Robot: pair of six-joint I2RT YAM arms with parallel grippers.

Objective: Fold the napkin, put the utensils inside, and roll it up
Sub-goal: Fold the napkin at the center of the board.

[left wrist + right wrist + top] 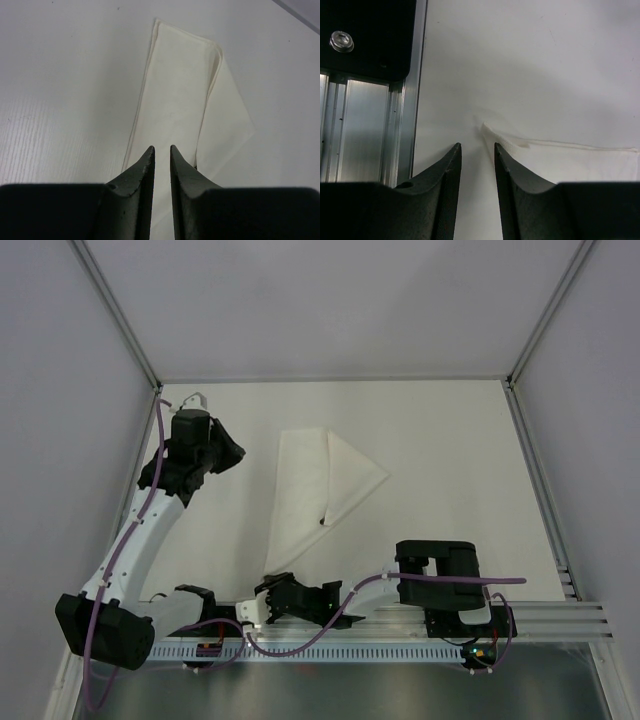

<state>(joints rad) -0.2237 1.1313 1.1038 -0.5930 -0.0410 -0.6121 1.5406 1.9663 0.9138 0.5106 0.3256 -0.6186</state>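
The white napkin (310, 490) lies folded into a long strip with a triangular flap to its right, also shown in the left wrist view (175, 95). A small dark tip of a utensil (322, 522) pokes out at the fold (195, 166); the rest is hidden. My left gripper (238, 453) hangs above and left of the napkin, its jaws (162, 147) almost together with nothing between them. Down by the napkin's near corner (492, 131), my right gripper (266, 590) stands low, a little open (477, 145) and empty.
An aluminium rail (365, 130) runs along the near table edge, just on the near side of the right gripper. Grey walls enclose the table on three sides. The right arm's base (450, 590) sits folded at the near right.
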